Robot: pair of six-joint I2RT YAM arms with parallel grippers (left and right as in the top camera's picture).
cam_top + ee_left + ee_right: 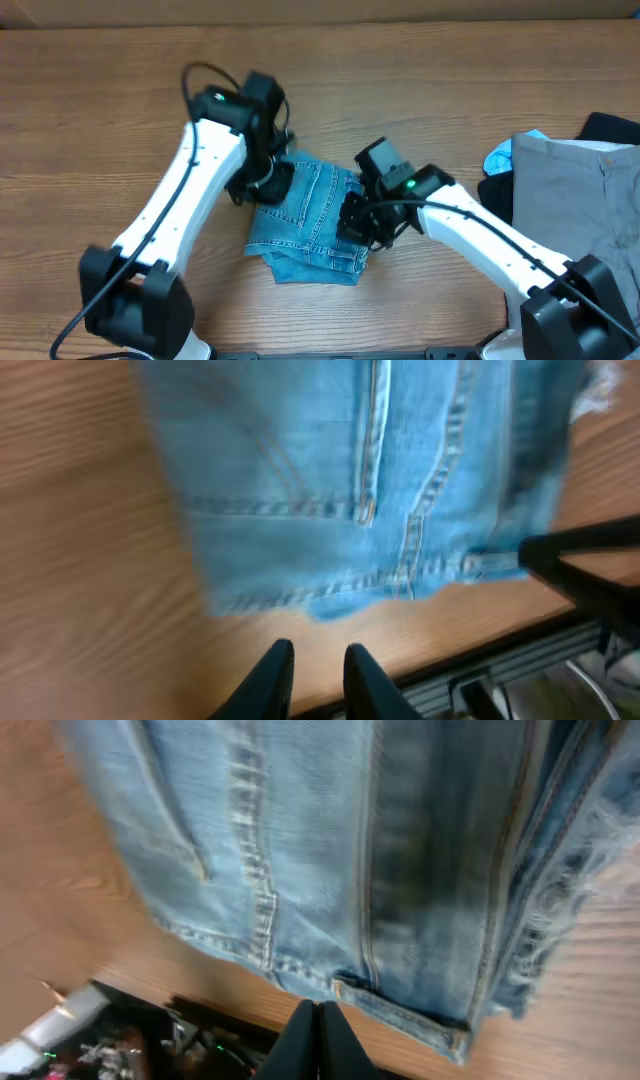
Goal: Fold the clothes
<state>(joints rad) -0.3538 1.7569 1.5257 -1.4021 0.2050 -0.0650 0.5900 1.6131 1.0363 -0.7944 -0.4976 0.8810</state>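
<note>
Light-blue denim jeans [310,225] (pale stitching, whitish frayed hems) on brown wood-grain table [100,120]; grey trousers [570,190].

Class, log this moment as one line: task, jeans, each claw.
task: fold clothes | jeans: folded compact | left claw: slightly open, empty | right claw: shut, at jeans' edge

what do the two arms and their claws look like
Both arms have long white shells between chunky black joints. The left arm carries a looping black cable; the right arm shows a green light near its wrist. The left claw and right claw have slim, black, tapering fingers.
</note>
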